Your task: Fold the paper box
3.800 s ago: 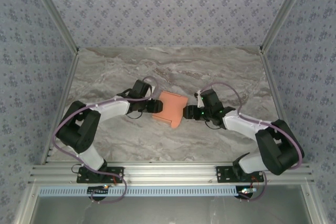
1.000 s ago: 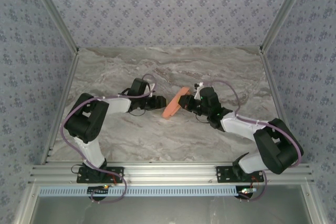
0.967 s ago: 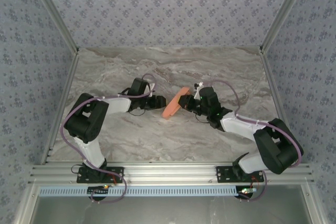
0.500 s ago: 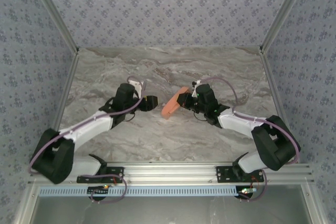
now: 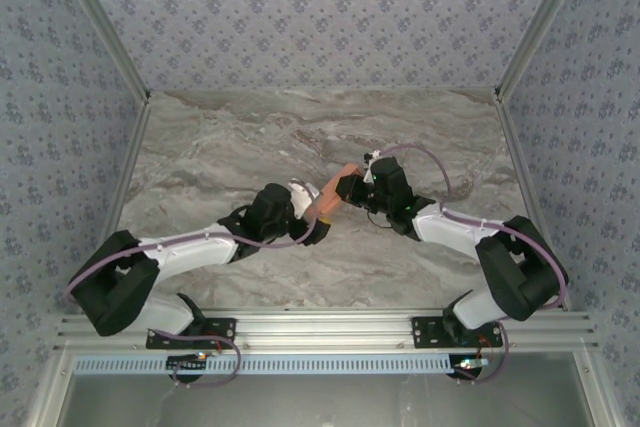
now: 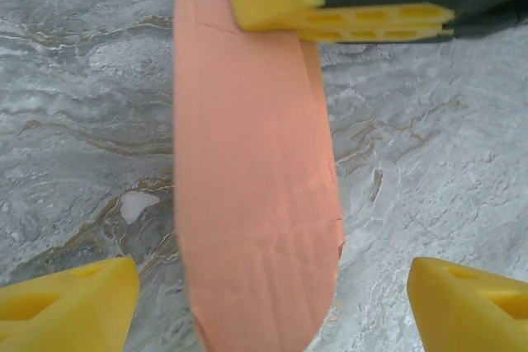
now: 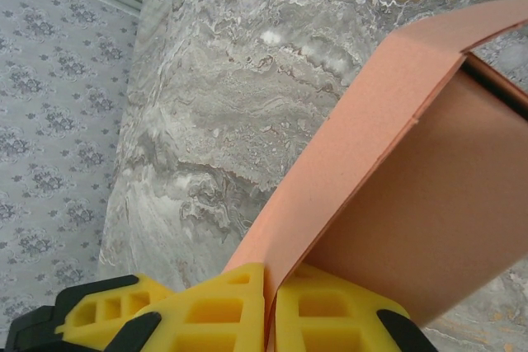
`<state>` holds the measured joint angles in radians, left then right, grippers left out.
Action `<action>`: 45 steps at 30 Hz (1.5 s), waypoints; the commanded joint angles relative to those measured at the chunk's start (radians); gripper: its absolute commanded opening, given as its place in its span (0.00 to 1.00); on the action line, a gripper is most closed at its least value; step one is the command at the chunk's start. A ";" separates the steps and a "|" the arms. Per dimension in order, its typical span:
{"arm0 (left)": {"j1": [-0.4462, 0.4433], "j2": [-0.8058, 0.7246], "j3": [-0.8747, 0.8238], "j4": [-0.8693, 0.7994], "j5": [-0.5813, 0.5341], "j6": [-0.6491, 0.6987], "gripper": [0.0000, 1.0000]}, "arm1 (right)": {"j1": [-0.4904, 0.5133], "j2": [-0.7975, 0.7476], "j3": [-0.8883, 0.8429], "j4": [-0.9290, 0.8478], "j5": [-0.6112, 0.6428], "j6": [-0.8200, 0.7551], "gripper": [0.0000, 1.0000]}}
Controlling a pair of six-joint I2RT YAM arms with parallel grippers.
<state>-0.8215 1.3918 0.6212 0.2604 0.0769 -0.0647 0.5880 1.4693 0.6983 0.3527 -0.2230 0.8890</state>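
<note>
Paper box (image 5: 326, 198) pinched by right tool (image 5: 345, 190); left tool (image 5: 314, 226) moved closer, opened.

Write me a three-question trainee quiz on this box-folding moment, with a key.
1. True or false: the right tool is shut on the paper box.
2. The left tool is: A) shut on the box; B) open, straddling the box's lower end; C) shut on nothing.
3. Is the box lying flat on the table or held up at a tilt?
Key: 1 true; 2 B; 3 held up at a tilt.
</note>
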 commanded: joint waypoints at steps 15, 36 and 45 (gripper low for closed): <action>-0.007 0.163 0.100 0.119 0.005 0.105 0.54 | 0.000 0.006 0.000 -0.081 0.044 -0.048 0.09; 0.167 0.037 0.085 -0.006 0.380 0.244 0.40 | -0.069 -0.308 0.009 -0.309 0.006 -0.766 0.49; 0.211 0.051 0.205 -0.259 0.509 0.431 0.34 | -0.171 -0.339 -0.044 -0.234 -0.115 -1.063 0.49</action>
<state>-0.6315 1.4494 0.7753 0.1028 0.4843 0.2687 0.4248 1.1645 0.6636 0.0998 -0.2581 0.0231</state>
